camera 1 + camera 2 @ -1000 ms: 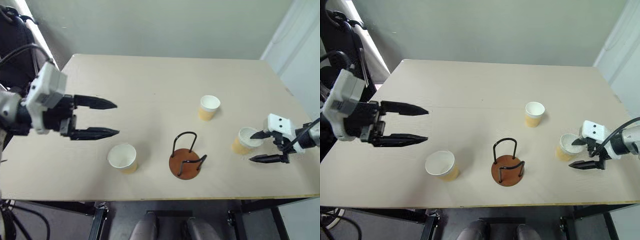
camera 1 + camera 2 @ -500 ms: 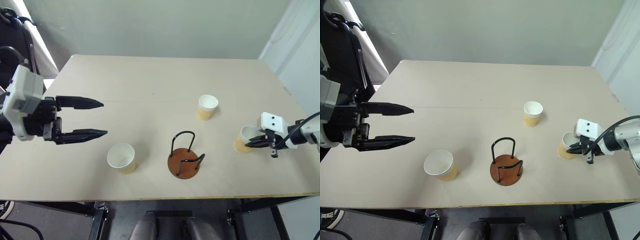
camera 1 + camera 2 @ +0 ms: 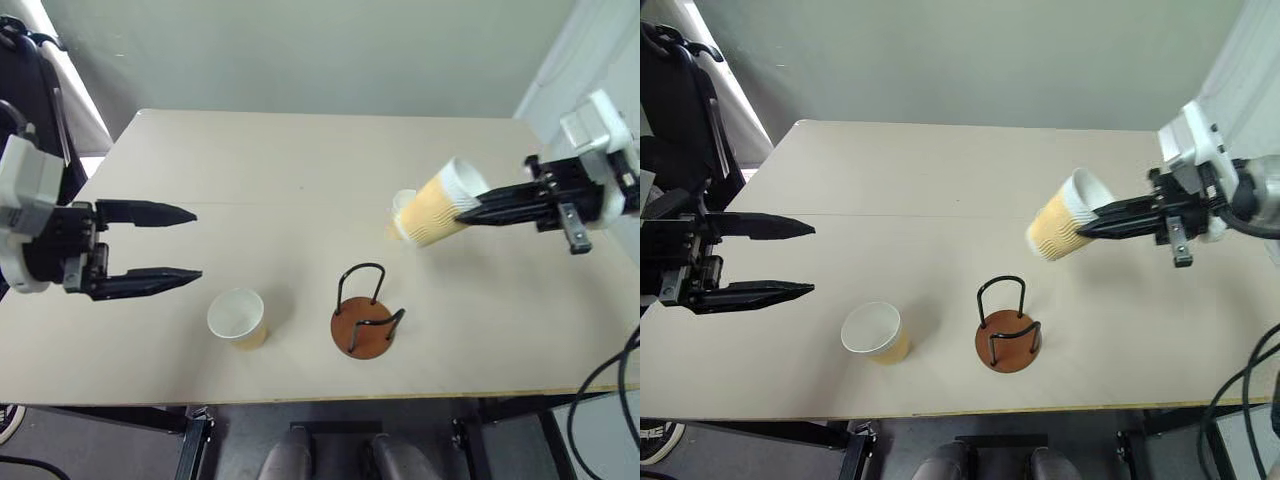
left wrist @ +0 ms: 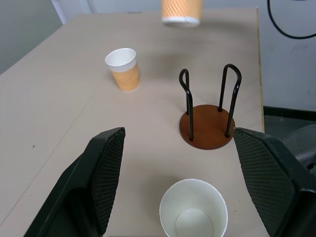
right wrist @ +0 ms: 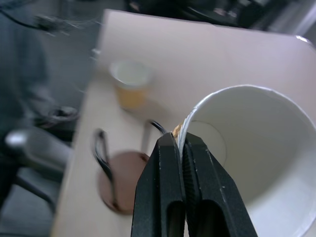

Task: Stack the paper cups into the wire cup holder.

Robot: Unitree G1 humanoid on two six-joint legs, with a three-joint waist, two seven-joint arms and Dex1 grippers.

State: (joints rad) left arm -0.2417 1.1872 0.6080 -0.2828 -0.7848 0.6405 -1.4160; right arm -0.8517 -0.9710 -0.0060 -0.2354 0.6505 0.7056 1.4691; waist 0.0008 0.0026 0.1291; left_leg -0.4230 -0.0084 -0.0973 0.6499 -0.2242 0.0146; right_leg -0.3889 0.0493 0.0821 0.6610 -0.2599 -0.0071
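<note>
from the head views, you can see your right gripper up in the air over the table. its two fingers are pressed tight on the rim of a paper cup, one finger inside and one outside. the lifted cup is tipped on its side, with its bottom pointing toward your left. a second cup stands on the table just behind it, partly hidden. a third cup stands upright near the front edge, just left of the wire cup holder. your left gripper hangs over the left side of the table with its fingers wide apart and nothing between them.

in the left wrist view, the third cup sits between the two open fingers, not touching them. the holder is just past it.

in the right wrist view, the fingers pinch the white rim of the lifted cup. the holder is below.
</note>
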